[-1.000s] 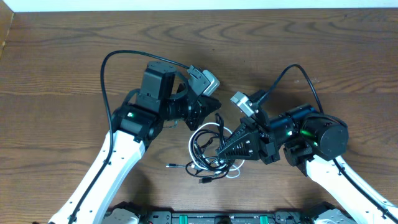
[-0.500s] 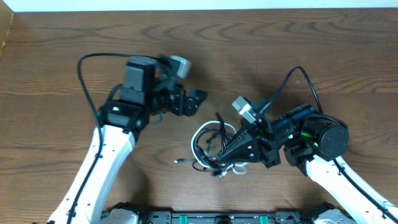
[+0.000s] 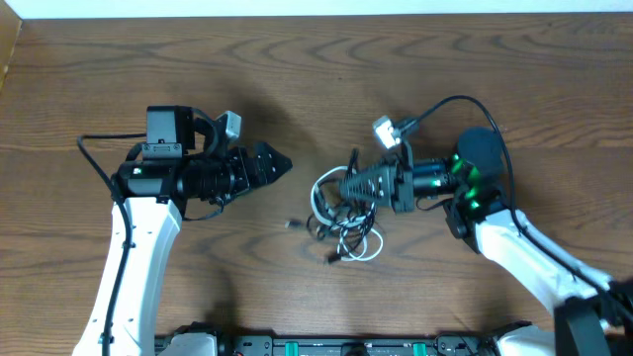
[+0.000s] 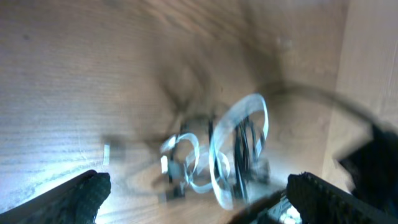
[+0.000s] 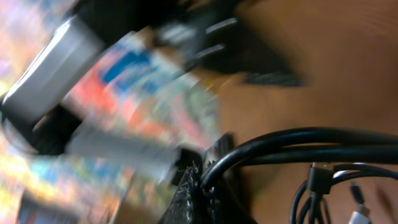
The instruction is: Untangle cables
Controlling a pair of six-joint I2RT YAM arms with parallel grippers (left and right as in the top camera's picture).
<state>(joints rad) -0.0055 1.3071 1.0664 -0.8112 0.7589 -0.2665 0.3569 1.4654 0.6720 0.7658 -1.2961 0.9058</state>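
**Reference item.** The cables (image 3: 339, 212) hung as one knotted bundle above the wooden table (image 3: 445, 59). All positions below are given relative to this bundle.

**Right gripper** (image 3: 348, 187)
- Position: at the upper right edge of the bundle, with the arm reaching in from the right.
- Fingers: clenched on the black cables (image 3: 329, 225). In the right wrist view, black cords came out side by side from the closed fingertips (image 5: 186, 193) and ran off to the right.
- Limitation: that view was blurred, so it could not be told whether the white cable was also caught in the grip.

**Left gripper** (image 3: 277, 164)
- Position: to the left of the bundle and apart from it, pointing toward it and touching no cable.
- Fingers: released. In the left wrist view, the two fingers (image 4: 81, 193) stood at opposite lower corners of the frame. Nothing was held between them, and the bundle was visible beyond the gap.

**White cable** (image 3: 317, 191)
- It formed one loop on the left side of the bundle and a second loop at the lower right edge.
- Both loops were interwoven with the black cords.
- The left wrist view showed the white loops crossing the dark cords, though blurred.

**Loose ends**
- A small plug (image 3: 292, 223) on a thin black lead hung in the air just left of the bundle.
- A second end piece projected from the lower edge of the bundle.
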